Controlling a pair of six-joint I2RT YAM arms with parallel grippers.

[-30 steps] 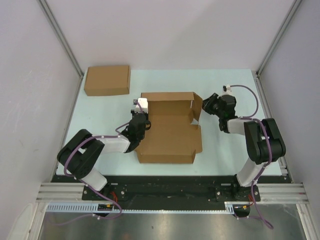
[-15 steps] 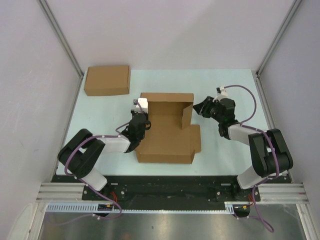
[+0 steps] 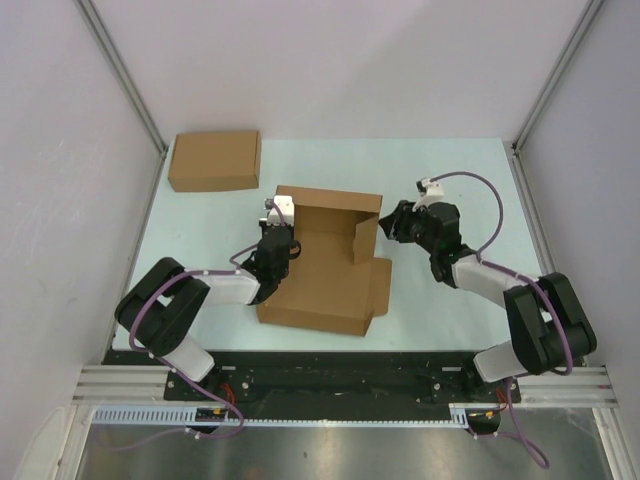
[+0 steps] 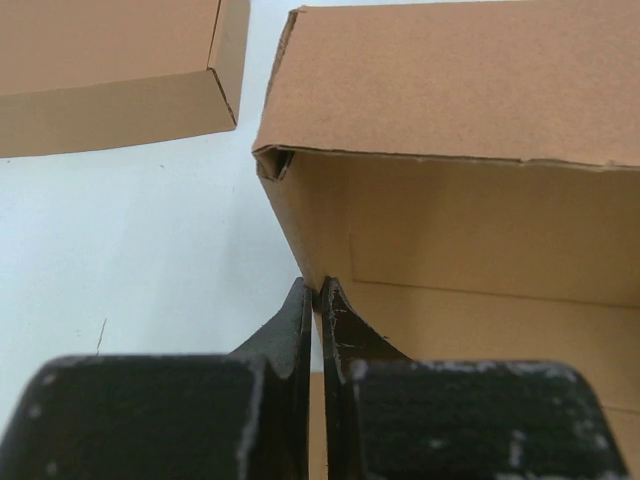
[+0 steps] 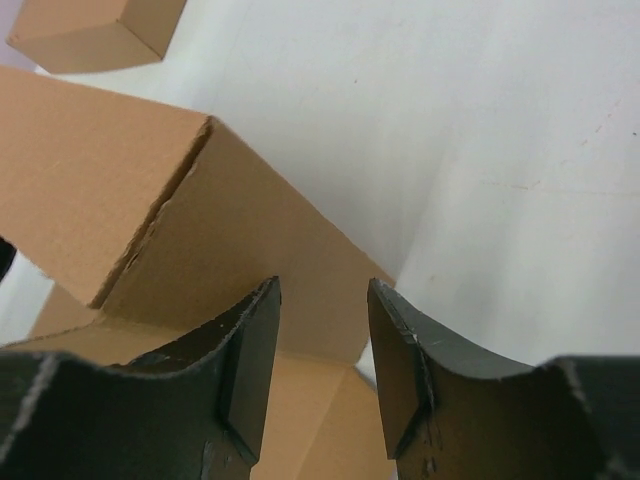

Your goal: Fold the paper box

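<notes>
The paper box [image 3: 325, 290] lies mid-table as a brown cardboard sheet, partly folded, with its back wall and left wall raised and a right side flap [image 3: 366, 238] standing up. My left gripper [image 3: 281, 232] is shut on the box's left wall; in the left wrist view the fingertips [image 4: 318, 295] pinch the wall's edge, with the box's walls [image 4: 450, 220] rising ahead. My right gripper [image 3: 389, 224] stands open just right of the side flap, apart from it. In the right wrist view its jaws [image 5: 322, 290] hold nothing, and the cardboard [image 5: 200, 230] lies beyond them.
A second, ready-made flat brown box [image 3: 215, 160] sits at the table's back left, also seen in the left wrist view as the other box [image 4: 110, 60] and in the right wrist view as the other box [image 5: 90, 30]. Frame posts and white walls bound the table [image 3: 450, 165].
The right gripper has opened and moved left and nearer. The box's right flap has swung up and inward. The box has turned slightly, its front edge shifting left.
</notes>
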